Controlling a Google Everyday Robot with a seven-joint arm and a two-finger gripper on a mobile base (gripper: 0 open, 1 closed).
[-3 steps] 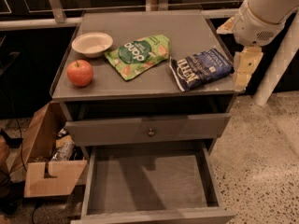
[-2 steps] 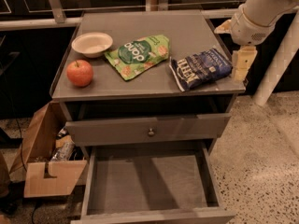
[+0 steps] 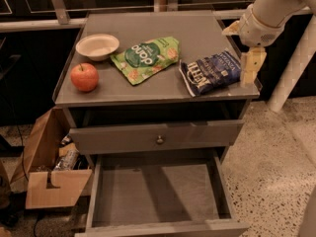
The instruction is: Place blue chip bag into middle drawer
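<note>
Camera view: the blue chip bag (image 3: 212, 72) lies flat near the right front corner of the tabletop (image 3: 197, 28), with the claw (image 3: 252, 67) hanging just beside its right end. The claw is spread wide. A pinch on slick foil could slip, dropping the bag short of the open middle drawer (image 3: 158, 194) below. Its white lettering is unreadable; the green pouch (image 3: 145, 57) seems to read "dang".
</note>
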